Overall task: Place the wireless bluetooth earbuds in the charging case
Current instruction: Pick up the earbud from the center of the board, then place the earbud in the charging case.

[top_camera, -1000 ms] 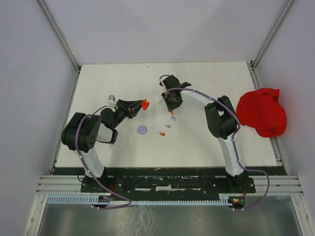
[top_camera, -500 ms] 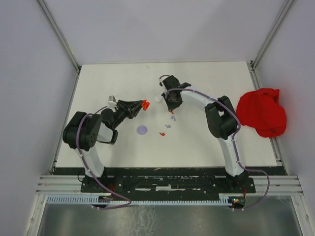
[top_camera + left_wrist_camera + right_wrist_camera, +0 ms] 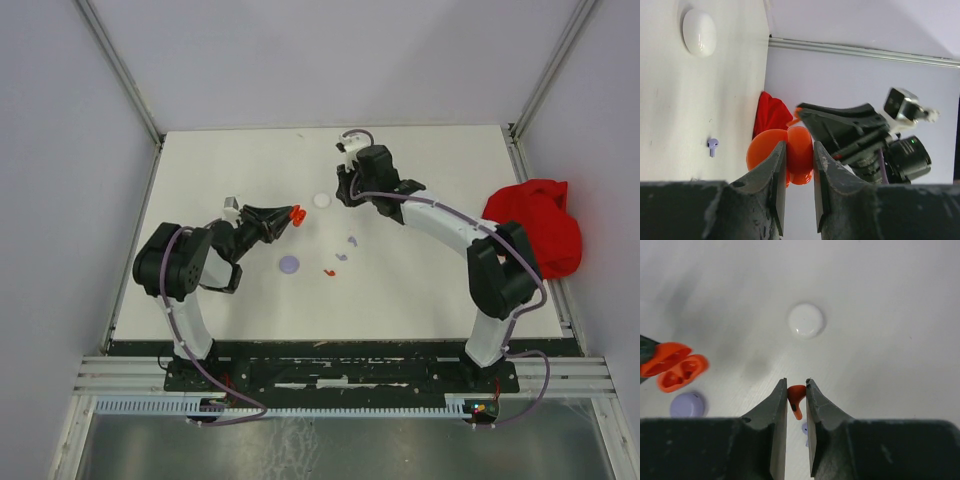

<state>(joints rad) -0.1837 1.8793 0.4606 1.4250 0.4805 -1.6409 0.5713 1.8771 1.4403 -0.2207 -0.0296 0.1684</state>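
My left gripper (image 3: 285, 217) is shut on the open red charging case (image 3: 296, 213) and holds it above the table; the case fills the jaws in the left wrist view (image 3: 799, 155). My right gripper (image 3: 343, 193) is shut on a red earbud (image 3: 796, 399), held above the table to the right of the case (image 3: 675, 367). A second red earbud (image 3: 328, 271) and two purple earbuds (image 3: 351, 240) (image 3: 341, 256) lie on the table. The white earbuds do not show.
A white round case (image 3: 321, 200) lies closed under the right gripper, also in the right wrist view (image 3: 806, 320). A purple round case (image 3: 290, 264) lies nearer the arms. A red cloth (image 3: 535, 228) is heaped at the right edge.
The right arm has swung back and to the right, lifting the red earbud off the table. The left gripper with the red case has barely moved.
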